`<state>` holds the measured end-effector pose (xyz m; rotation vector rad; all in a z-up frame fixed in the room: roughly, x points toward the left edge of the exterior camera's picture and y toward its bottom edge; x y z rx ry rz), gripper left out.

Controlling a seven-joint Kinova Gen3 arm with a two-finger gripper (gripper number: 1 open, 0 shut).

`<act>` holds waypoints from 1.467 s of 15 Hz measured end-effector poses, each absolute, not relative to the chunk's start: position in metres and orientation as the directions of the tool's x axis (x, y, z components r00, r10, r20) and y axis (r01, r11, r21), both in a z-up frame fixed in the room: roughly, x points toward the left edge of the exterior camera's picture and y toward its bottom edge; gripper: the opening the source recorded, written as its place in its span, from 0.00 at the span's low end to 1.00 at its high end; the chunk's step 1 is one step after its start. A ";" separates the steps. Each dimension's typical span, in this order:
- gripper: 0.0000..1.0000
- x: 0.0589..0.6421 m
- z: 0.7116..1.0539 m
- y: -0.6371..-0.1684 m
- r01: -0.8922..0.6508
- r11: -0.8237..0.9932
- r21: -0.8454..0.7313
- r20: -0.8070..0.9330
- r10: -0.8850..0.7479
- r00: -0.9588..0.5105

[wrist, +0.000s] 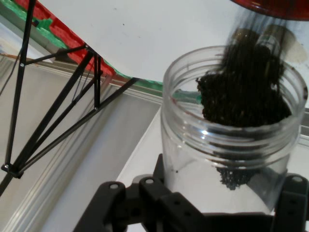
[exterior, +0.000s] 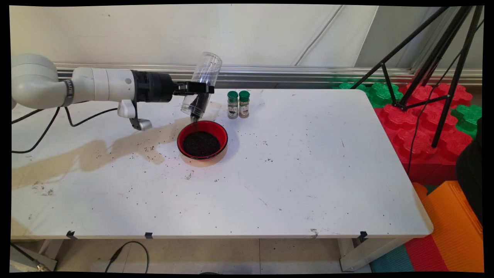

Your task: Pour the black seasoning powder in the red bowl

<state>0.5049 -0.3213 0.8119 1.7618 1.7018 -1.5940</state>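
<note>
My gripper (exterior: 200, 89) is shut on a clear plastic jar (exterior: 202, 85), held tipped mouth-down above the red bowl (exterior: 222, 134). Dark grains stream from the jar's mouth (exterior: 196, 114) into the bowl, which holds a heap of the same dark grains (exterior: 201, 143). In the hand view the jar (wrist: 231, 169) fills the right side, with dark grains (wrist: 246, 92) piled at its open mouth and the bowl's red rim (wrist: 270, 8) at the top edge. The black linkage (wrist: 159, 208) clasps the jar from both sides.
Two small spice bottles with green caps (exterior: 238, 104) stand just right of the jar, behind the bowl. Spilled grains dot the white table (exterior: 308, 173) around the bowl. A black tripod (exterior: 436, 69) and red and green foam blocks (exterior: 420, 127) stand off the table's right end.
</note>
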 end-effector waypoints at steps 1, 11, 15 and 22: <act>0.00 0.505 0.812 -0.321 0.812 -0.311 -0.493 -0.779 0.574 -0.253; 0.00 0.503 0.817 -0.314 0.807 -0.370 -0.461 -0.810 0.547 -0.211; 0.00 0.503 0.820 -0.312 0.803 -0.396 -0.445 -0.825 0.531 -0.196; 0.00 0.505 0.826 -0.308 0.794 -0.443 -0.418 -0.851 0.497 -0.171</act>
